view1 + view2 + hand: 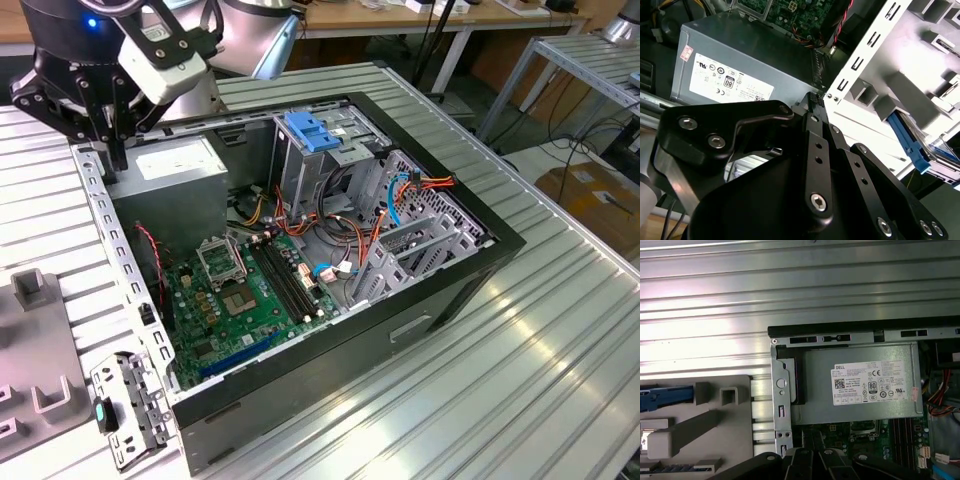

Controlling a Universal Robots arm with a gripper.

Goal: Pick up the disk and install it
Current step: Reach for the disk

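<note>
My gripper [815, 102] is matte black throughout: flat linkage bars [860, 170] running back from the fingers [816, 134], studded with silver socket-head screws [818, 201]. Behind the fingers, in the exterior view, I see a white bracket [160, 58] with dark screw holes, then the black wrist housing [70, 45] with a small blue light [92, 22].

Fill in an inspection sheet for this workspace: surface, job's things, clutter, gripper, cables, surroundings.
Surface: ribbed metal table carrying an open computer case.
Job's things: the disk, blue-framed, set in a grey fixture tray beside the case.
Clutter: a metal bracket at the case's near corner.
Gripper: gripper over the case's corner by the power supply, apart from the disk.
Cables: red, orange and blue leads loose inside the case.
Surroundings: tables and a cardboard box beyond.
</note>
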